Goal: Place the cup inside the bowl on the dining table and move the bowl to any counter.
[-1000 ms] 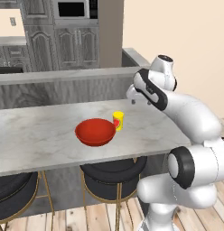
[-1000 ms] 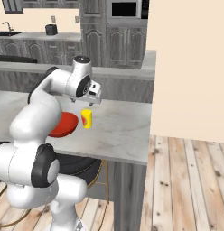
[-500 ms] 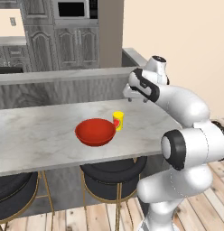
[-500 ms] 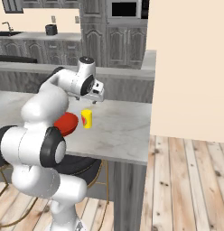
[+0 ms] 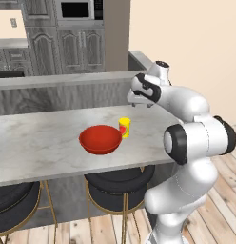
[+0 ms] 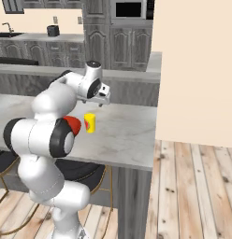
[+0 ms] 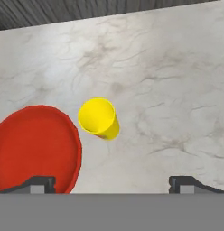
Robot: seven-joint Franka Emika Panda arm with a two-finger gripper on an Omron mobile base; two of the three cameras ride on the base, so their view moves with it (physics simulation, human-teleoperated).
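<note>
The red bowl [image 5: 101,139] sits on the marble dining table [image 5: 39,143], and the small yellow cup [image 5: 124,127] stands upright just to its right, close to the rim. My gripper [image 5: 139,102] hangs open above the table, a little right of and beyond the cup. In the right base view the cup [image 6: 90,123] stands below the gripper [image 6: 103,101], while my arm hides most of the bowl [image 6: 75,125]. Looking down in the hand view, the cup [image 7: 99,118] is next to the bowl [image 7: 35,146], and nothing is between the wide-set fingertips [image 7: 39,184] of the gripper [image 7: 118,182].
A raised grey ledge [image 5: 67,80] runs behind the table. Dark round stools [image 5: 120,186] stand under its near edge. A counter with a black sink [image 6: 24,37] lies along the far wall. The table ends at the right [image 6: 148,140], beside open wooden floor.
The hand has drifted slightly left, closer to the cup, and the arm's lower links have swung round. Cup and bowl have not moved. The gripper stays open.
</note>
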